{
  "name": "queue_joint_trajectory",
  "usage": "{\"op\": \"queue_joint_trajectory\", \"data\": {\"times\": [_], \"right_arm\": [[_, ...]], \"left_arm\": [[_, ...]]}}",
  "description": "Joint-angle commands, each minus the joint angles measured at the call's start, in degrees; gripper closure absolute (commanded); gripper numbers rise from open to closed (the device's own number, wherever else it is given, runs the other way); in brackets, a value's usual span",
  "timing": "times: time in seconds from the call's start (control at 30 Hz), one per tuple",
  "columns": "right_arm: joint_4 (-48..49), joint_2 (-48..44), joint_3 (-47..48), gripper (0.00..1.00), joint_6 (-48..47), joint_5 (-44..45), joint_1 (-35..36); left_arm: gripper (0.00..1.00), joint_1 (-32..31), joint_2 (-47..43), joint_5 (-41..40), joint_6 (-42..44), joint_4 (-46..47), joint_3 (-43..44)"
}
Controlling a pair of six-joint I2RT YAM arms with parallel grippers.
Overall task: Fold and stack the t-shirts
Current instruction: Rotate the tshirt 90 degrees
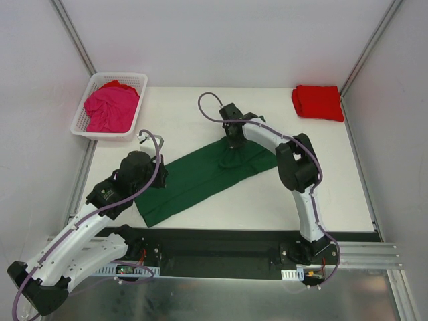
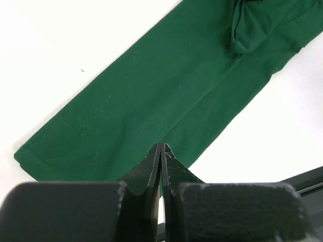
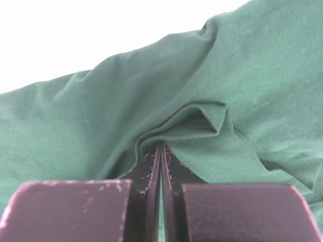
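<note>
- Dark green cotton t-shirt [image 1: 194, 180] lies on the white table [image 1: 321, 180], folded into a long narrow strip. It runs diagonally from near-left to far-right, about mid-table between the two arms.
- Right gripper [image 1: 233, 151] points down onto the far-right end of the green strip. Its fingers are pressed together with a ridge of green cloth pinched at the tips, and the fabric around them is bunched and creased.
- Left gripper [image 2: 160, 147] hovers above the green strip, toward its near-left end. Its fingers are closed tight, tips in the air above the cloth. The cloth there lies flat, and none of it is caught between the fingers.
- Bright red t-shirt [image 1: 317, 101], folded into a compact rectangle, sits at the far-right corner of the table, well apart from the green one.
- Magenta pink t-shirt [image 1: 110, 110] is crumpled inside the white plastic lattice basket [image 1: 105, 136] at the far-left corner. A bit of red fabric shows at the basket's far side.
</note>
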Motion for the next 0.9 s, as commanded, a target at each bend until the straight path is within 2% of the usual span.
{"op": "queue_joint_trajectory", "data": {"times": [0.0, 0.37, 0.5, 0.57, 0.6, 0.67, 0.87], "right_arm": [[-3.49, 3.51, 7.52, 0.99, -1.98, -2.09, 0.13], [-4.73, 8.35, 16.66, 0.99, -3.73, -7.71, 0.3], [-2.46, 8.36, 18.34, 0.99, -5.58, -10.7, 0.3], [0.26, 5.03, 13.7, 0.99, -5.93, -9.57, 0.3], [4.72, 2.83, 10.72, 0.99, -5.85, -7.3, 0.13], [7.91, -4.99, 4.4, 0.99, -6.11, -4.74, -0.05], [7.93, -26.34, -7.73, 0.99, -3.39, 1.6, -3.03]], "left_arm": [[1.0, 1.01, -1.09, -2.08, 1.46, -0.89, 2.88], [1.0, 1.27, -1.88, -2.79, 1.55, -1.95, 3.15], [1.0, 1.19, -1.88, -2.96, 1.55, -1.95, 2.97], [1.0, 1.19, -1.88, -2.96, 1.9, -1.95, 2.62], [1.0, 1.19, -1.53, -2.96, 1.99, -1.77, 2.62], [1.0, 1.27, -1.0, -2.44, 2.6, -1.25, 2.27], [1.0, 1.19, 6.72, 4.49, 6.64, 9.02, 1.3]]}}
